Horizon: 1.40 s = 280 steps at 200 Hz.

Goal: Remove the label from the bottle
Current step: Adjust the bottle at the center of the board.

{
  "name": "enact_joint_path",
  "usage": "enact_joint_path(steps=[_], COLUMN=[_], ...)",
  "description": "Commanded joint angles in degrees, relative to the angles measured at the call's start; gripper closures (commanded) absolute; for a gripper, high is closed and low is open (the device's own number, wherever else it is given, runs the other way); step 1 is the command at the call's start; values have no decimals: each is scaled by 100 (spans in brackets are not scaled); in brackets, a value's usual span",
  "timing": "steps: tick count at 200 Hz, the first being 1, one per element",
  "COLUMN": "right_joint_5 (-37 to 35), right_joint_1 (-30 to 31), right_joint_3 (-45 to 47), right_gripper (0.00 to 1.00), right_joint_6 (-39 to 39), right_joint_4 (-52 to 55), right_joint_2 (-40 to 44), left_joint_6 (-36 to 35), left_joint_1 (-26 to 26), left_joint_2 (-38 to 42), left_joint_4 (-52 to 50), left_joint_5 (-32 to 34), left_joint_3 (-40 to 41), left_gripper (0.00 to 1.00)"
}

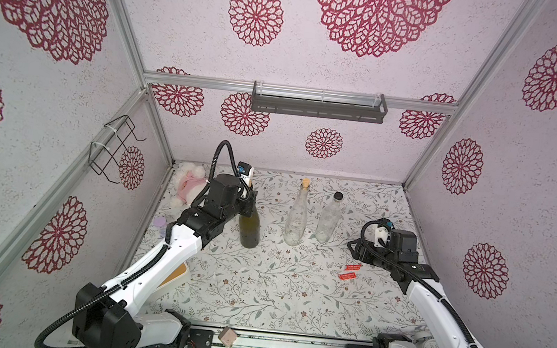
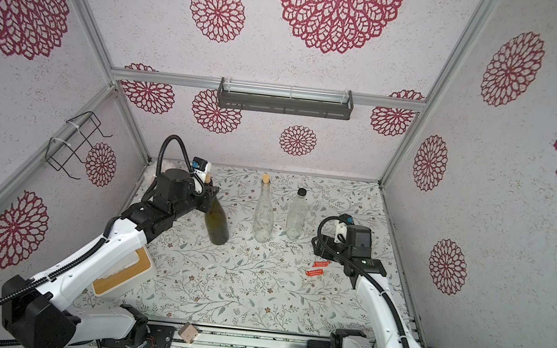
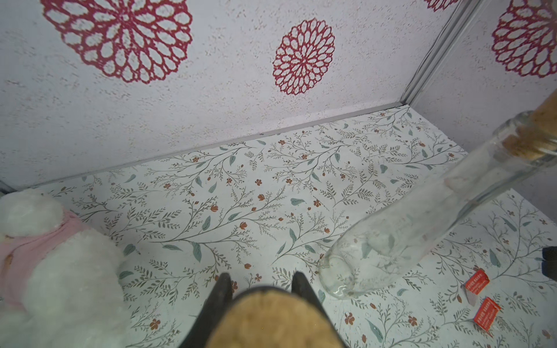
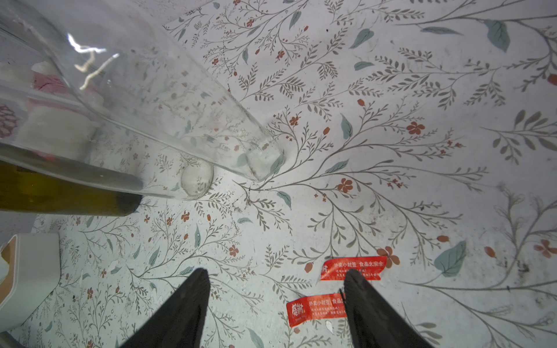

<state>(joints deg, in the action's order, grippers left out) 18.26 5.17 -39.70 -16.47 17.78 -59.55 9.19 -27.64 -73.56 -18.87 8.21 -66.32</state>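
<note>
Bottle point(image 1: 249, 230) sits clamped at neck in left end effector point(image 3: 261, 278); right end effector point(image 4: 276, 272) gapes wide, empty.

Your end effector point(image 3: 261, 283) has its two dark fingers pressed against either side of a corked bottle top point(image 3: 271, 319), blurred by closeness. Just ahead to one side, a clear bottle point(image 3: 407, 229) stands on the table point(image 3: 241, 195) with two red labels point(image 3: 476, 281) lying beyond it. On the opposite side is a plush toy point(image 3: 60, 271).

Three bottles stand in a row on the table point(image 1: 258, 285). From the corked bottle point(image 1: 296, 219): wine bottle point(image 1: 249, 230) at 9 o'clock, capped bottle point(image 1: 329, 221) at 3, labels point(image 1: 351, 267) at 4, plush point(image 1: 188, 186) at 10.
</note>
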Motion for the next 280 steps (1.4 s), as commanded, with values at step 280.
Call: enact_joint_path(steps=[280], right_joint_5=[1086], right_joint_1=[274], right_joint_3=[244], right_gripper=[27], right_joint_6=[163], right_joint_4=[-382], right_joint_2=[218], left_joint_6=[7689], left_joint_1=[-3593], left_joint_2=[-1788], left_joint_4=[-5265], left_joint_5=[7020], left_joint_3=[-2591], left_gripper=[80])
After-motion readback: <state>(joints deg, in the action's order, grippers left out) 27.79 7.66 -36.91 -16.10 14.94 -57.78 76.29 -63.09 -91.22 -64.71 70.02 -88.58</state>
